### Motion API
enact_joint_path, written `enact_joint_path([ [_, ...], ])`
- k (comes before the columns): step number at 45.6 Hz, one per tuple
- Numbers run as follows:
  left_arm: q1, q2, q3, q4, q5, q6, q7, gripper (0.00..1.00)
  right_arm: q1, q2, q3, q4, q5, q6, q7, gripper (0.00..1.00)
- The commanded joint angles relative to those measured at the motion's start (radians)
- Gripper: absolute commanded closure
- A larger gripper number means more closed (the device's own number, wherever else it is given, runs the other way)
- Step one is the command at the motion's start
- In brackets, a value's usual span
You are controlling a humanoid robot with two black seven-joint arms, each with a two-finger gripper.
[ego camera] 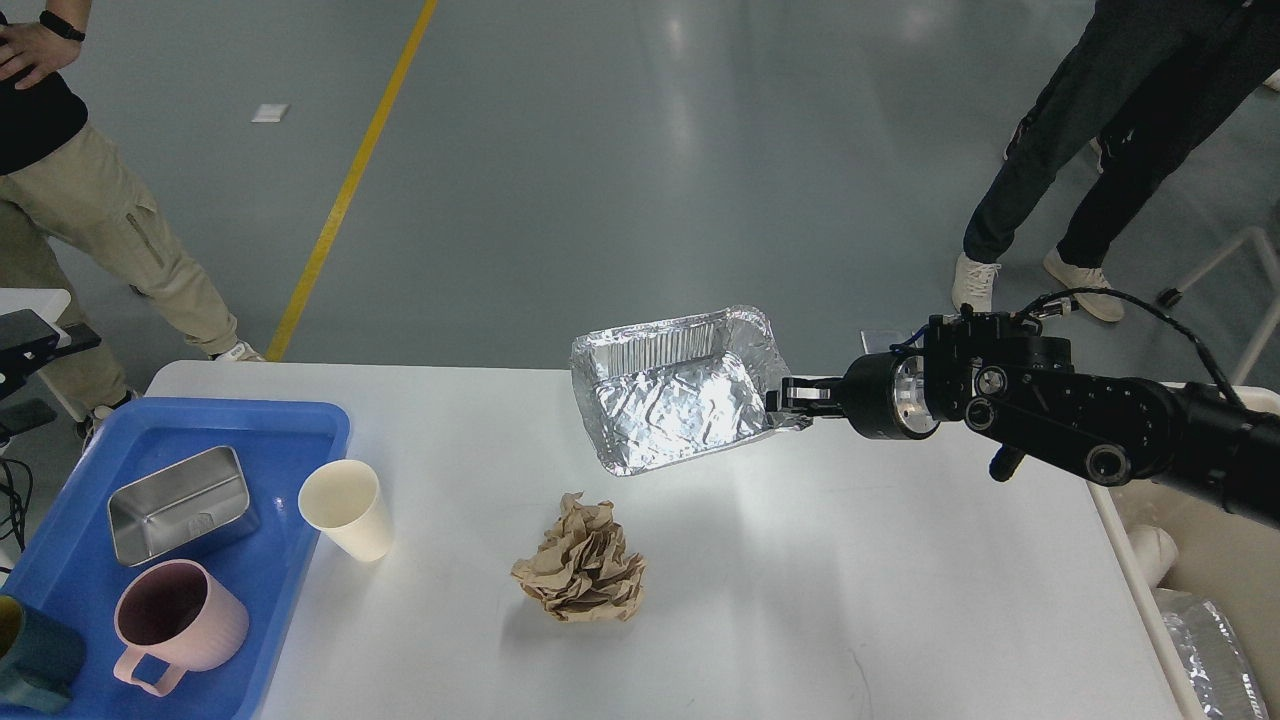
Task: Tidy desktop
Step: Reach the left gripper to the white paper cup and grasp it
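Observation:
My right gripper [792,397] reaches in from the right and is shut on the right rim of a crumpled aluminium foil tray [675,402], which hangs tilted above the far part of the white desktop [850,560]. A ball of crumpled brown paper [582,565] lies on the desktop below the foil tray. A cream paper cup [347,510] stands beside the blue tray [290,425]. A dark part at the far left edge belongs to my left gripper.
The blue tray at the left holds a steel box [180,503], a pink mug [175,625] and a teal cup [35,660]. A beige bin [1215,580] with foil inside sits off the right edge. Two people stand on the floor beyond.

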Motion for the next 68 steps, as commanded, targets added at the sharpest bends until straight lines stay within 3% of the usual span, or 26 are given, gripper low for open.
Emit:
enact_joint_path([
  [1,-0.006,-0.007,0.002,0.008,0.003,-0.003,0.0,0.03,-0.003,0.002,0.005,0.002,0.0,-0.003,0.0,1.0],
  [7,-0.009,-0.03,0.019,0.045,0.087,-0.024,-0.014,0.03,-0.005,0.002,0.011,0.002,0.0,-0.004,0.0,1.0],
  [11,-0.061,-0.077,0.024,0.072,0.32,-0.078,-0.038,0.03,-0.009,0.004,0.014,0.005,0.0,-0.004,0.0,1.0],
  [13,-0.096,-0.113,0.03,0.098,0.456,-0.114,-0.063,0.03,-0.009,0.004,0.018,0.007,0.0,-0.004,0.0,1.0],
  [19,-0.167,-0.2,0.039,0.157,0.769,-0.162,-0.192,0.03,-0.011,0.007,0.031,0.013,0.0,-0.004,0.0,1.0],
  [23,-0.185,-0.223,0.047,0.158,0.857,-0.167,-0.232,0.03,-0.009,0.004,0.032,0.019,0.0,-0.004,0.0,1.0],
  [39,-0.385,-0.277,0.402,0.194,0.992,-0.159,-0.236,0.03,-0.008,0.009,0.04,0.019,-0.001,-0.004,0.0,1.0],
  [59,-0.57,-0.432,0.614,0.342,1.046,-0.156,-0.241,0.03,-0.011,0.012,0.041,0.016,-0.001,-0.004,0.0,1.0],
  [68,-0.589,-0.467,0.645,0.362,1.064,-0.156,-0.241,0.03,-0.011,0.007,0.041,0.017,-0.001,-0.004,0.0,1.0],
])
